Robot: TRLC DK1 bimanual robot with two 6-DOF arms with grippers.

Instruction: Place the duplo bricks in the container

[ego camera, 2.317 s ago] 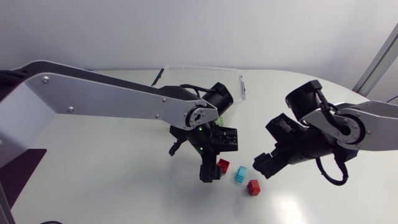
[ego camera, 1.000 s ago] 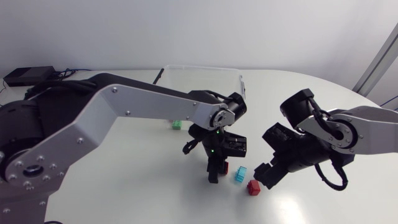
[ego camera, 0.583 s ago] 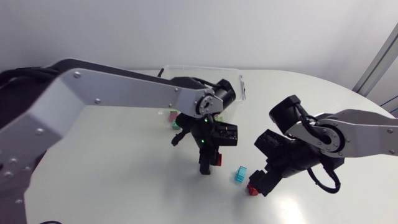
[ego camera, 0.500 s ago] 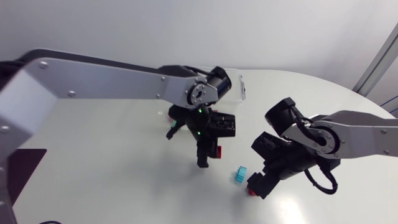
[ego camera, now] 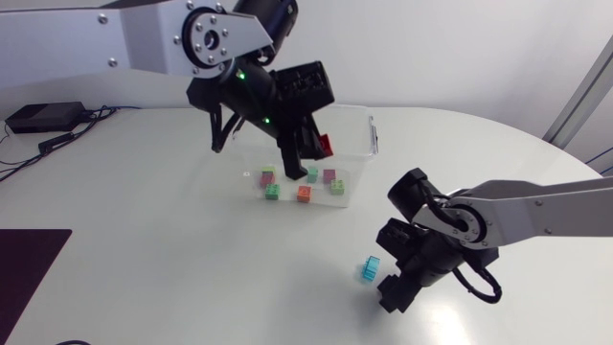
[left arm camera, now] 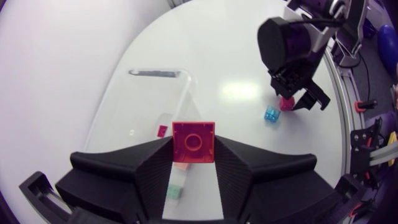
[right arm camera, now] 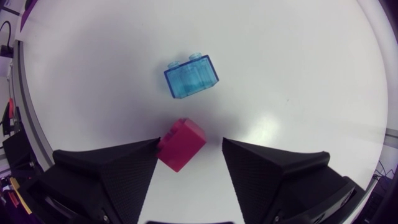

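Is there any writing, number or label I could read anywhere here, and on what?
None readable. The red brick in the left hand shows only a plain stud; the blue brick, the second red brick and the container bear no legible print.

White worktop (ego camera: 144, 249), glossy, with a rounded edge on the right. A small black box (ego camera: 38, 117) with cables (ego camera: 59, 142) sits near its far left edge. Dark flat patch (ego camera: 29, 264) at the near left corner, can't tell what it is.

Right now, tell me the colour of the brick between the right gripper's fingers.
Red; the brick shows best in the right wrist view.
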